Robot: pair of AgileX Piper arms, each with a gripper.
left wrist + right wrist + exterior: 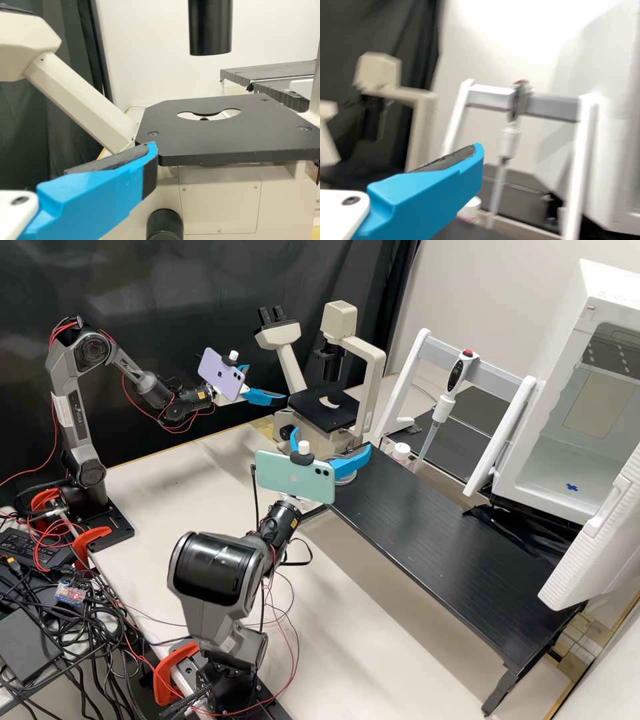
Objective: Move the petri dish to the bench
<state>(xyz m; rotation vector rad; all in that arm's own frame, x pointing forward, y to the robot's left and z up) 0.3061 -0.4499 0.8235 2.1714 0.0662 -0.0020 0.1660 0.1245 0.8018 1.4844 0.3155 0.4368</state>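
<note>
- Both open, we see the left gripper (267,383) toward nine o'clock of the microscope stage (317,415), the right gripper (331,439) near the black bench's (433,527) ten-o'clock end
- At that end we make out what seems the petri dish (345,479), partly hidden by the right gripper

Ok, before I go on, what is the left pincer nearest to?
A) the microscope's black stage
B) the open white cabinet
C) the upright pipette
A: the high view shows the left pincer just beside the microscope's black stage.
</note>
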